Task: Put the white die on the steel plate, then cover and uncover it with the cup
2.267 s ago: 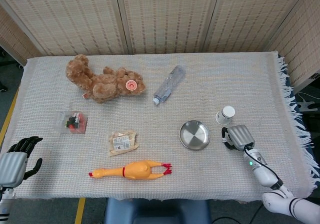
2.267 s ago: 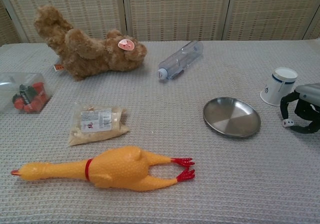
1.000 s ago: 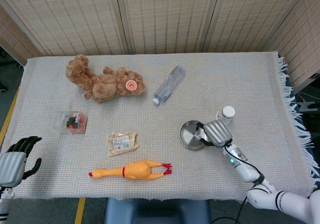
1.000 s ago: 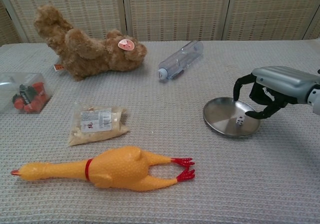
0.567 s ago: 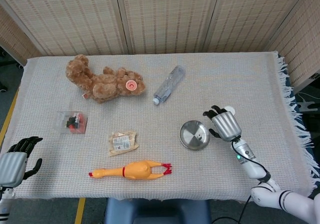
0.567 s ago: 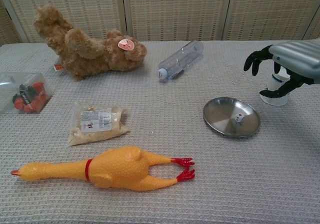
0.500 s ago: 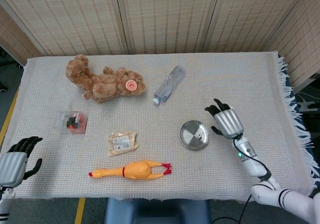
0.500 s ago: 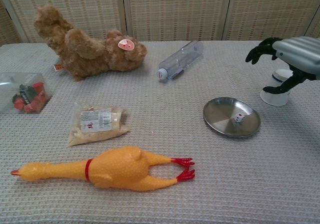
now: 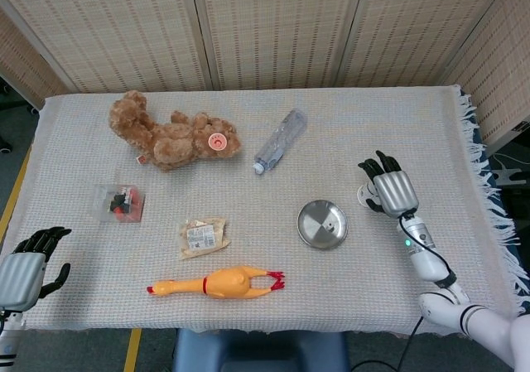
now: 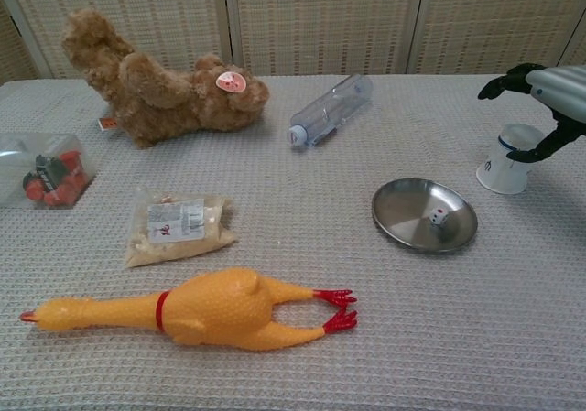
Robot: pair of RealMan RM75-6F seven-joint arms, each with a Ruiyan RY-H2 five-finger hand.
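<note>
The white die (image 10: 439, 216) lies on the steel plate (image 10: 407, 208), toward its right side; in the head view it is a small speck (image 9: 330, 219) on the plate (image 9: 315, 227). The white paper cup (image 10: 508, 159) stands upside down to the right of the plate. My right hand (image 10: 546, 102) hovers over the cup with its fingers spread and nothing in them; in the head view this hand (image 9: 389, 191) covers most of the cup (image 9: 364, 195). My left hand (image 9: 26, 266) stays at the table's front left corner, fingers loosely apart and empty.
A teddy bear (image 9: 173, 136) and a lying plastic bottle (image 9: 280, 140) are at the back. A clear box of red pieces (image 9: 121, 203), a snack bag (image 9: 203, 235) and a rubber chicken (image 9: 219, 282) fill the front left. The table's fringed right edge (image 9: 489, 198) is close to the right hand.
The right hand carried the die to the plate and let it go there. It then opened and moved right and back, ending above the cup. The left hand has not moved.
</note>
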